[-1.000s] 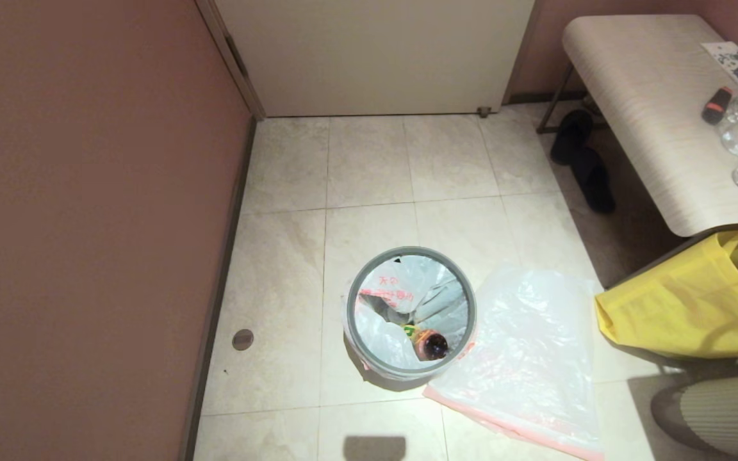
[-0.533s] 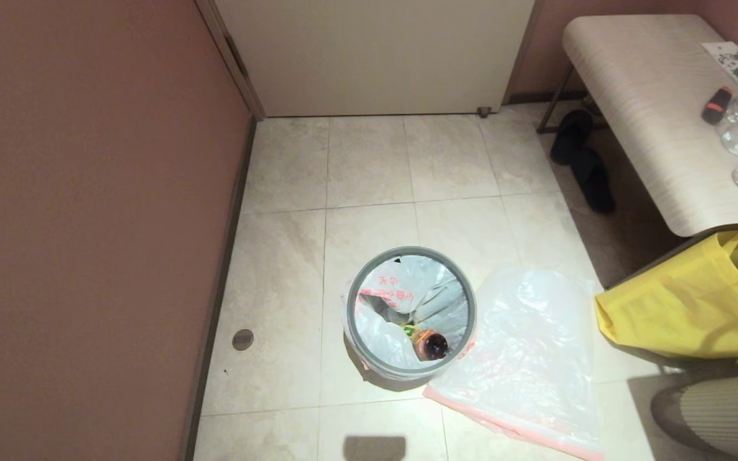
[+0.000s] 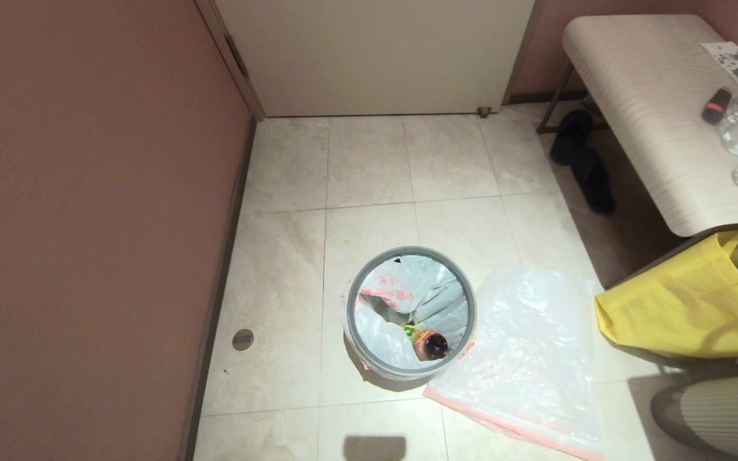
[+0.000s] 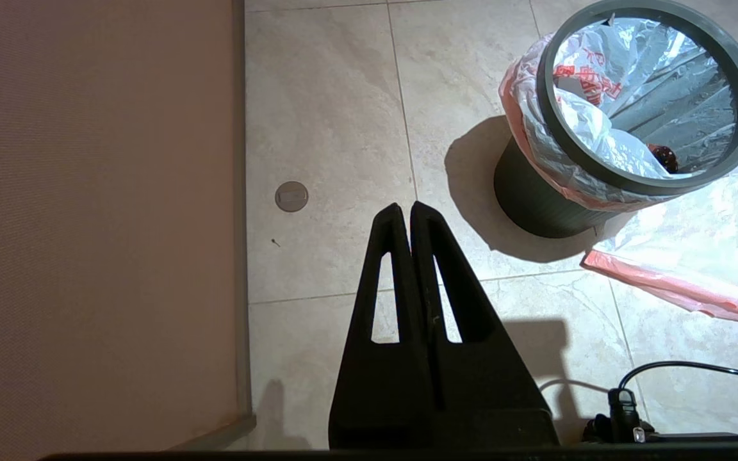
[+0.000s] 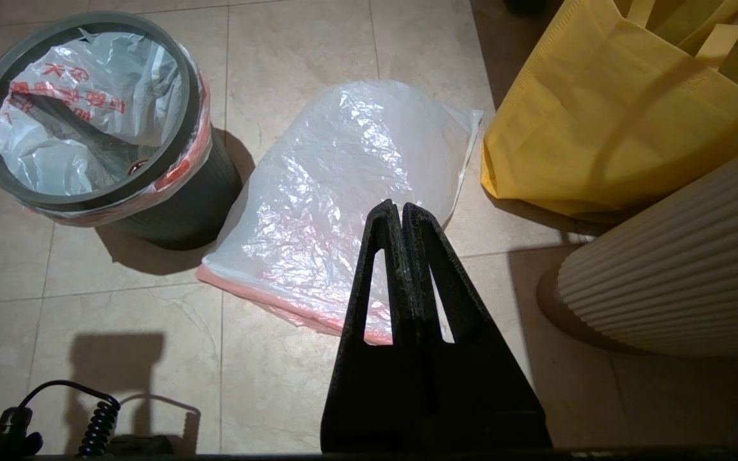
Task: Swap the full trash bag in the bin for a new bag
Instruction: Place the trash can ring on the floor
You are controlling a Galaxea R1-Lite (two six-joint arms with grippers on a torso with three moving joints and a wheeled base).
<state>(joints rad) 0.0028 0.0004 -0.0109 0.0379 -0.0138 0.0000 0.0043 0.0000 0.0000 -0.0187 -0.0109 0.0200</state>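
On the tiled floor near the wall, the full trash bag (image 3: 401, 301) sits inside the bin (image 3: 410, 314), its printed top folded out over the sides and pinned under the grey ring (image 3: 359, 282); a brown item of rubbish (image 3: 432, 344) lies at the bottom of the bag. Just beside the bin, touching its base on the robot's right, the new bag (image 3: 529, 358) lies flat, its pink band (image 3: 503, 422) at the edge nearest the robot and its long axis running away from the robot toward the bench (image 3: 651, 109).

Neither arm appears in the head view. The left gripper (image 4: 410, 214) hangs above bare tile with its fingers pressed together and nothing between them; the bin stands ahead of it and toward the robot's right. The right gripper (image 5: 401, 214) hangs with its tips pressed together and holding nothing, short of the near edge of the new bag, with the bin ahead and to the robot's left.

Judged from this layout, nothing of the task is done: the ring is seated and the old bag in place. The bin lies between the two arms, so either could reach it, while the right arm is plainly nearer the new bag.

Further right, a yellow bag (image 3: 689, 301) leans under the bench, beside a ribbed cream object (image 3: 728, 410)
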